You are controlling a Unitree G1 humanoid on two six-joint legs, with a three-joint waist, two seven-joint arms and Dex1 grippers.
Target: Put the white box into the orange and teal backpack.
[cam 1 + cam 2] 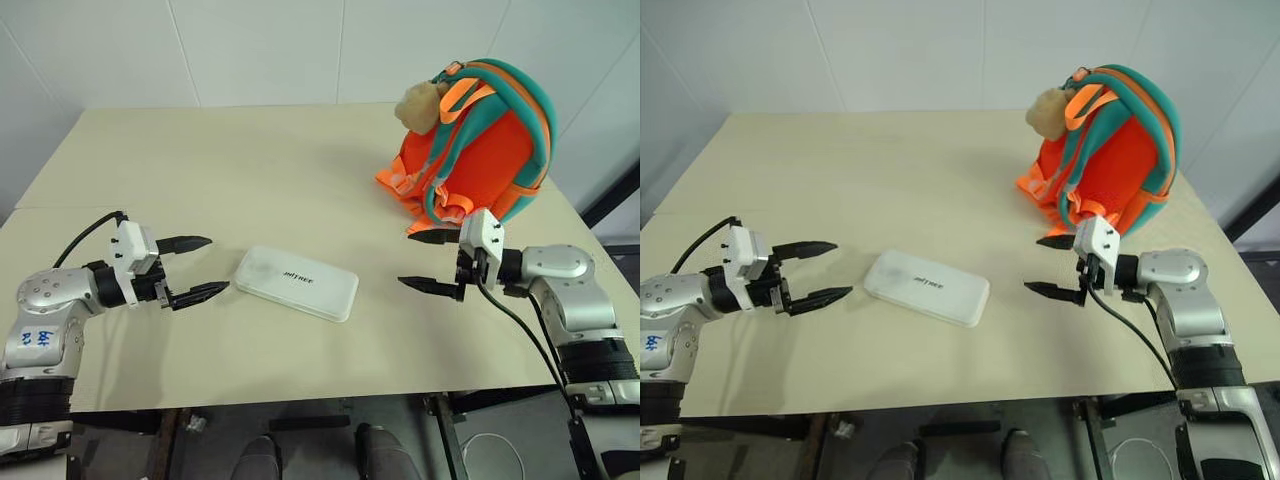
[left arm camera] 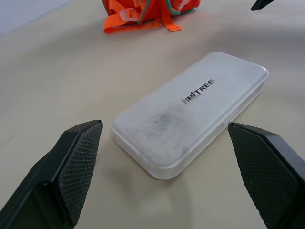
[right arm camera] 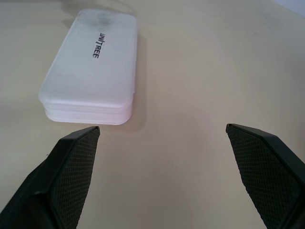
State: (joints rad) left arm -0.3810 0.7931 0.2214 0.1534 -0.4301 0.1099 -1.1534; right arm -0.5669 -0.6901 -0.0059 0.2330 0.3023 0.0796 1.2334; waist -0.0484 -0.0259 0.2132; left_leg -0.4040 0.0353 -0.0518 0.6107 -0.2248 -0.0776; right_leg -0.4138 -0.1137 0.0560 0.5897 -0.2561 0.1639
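The white box (image 1: pixel 297 283) lies flat on the table (image 1: pixel 250 170) between my two hands, dark lettering on its lid. Just left of it, my left gripper (image 1: pixel 197 268) is open, fingers pointing at the box's near end without touching it. To the box's right, a short gap away, my right gripper (image 1: pixel 430 262) is open and empty, pointing back toward the box. The orange and teal backpack (image 1: pixel 480 145) stands at the far right of the table, straps facing me, a tan plush charm (image 1: pixel 420 105) at its top. The left wrist view has the box (image 2: pixel 190 109) close ahead.
The beige table's front edge (image 1: pixel 300 398) runs just below both arms. A white wall (image 1: pixel 250 50) stands behind the table. The backpack rises right behind my right gripper, its orange webbing loops (image 1: pixel 395 182) lying on the table.
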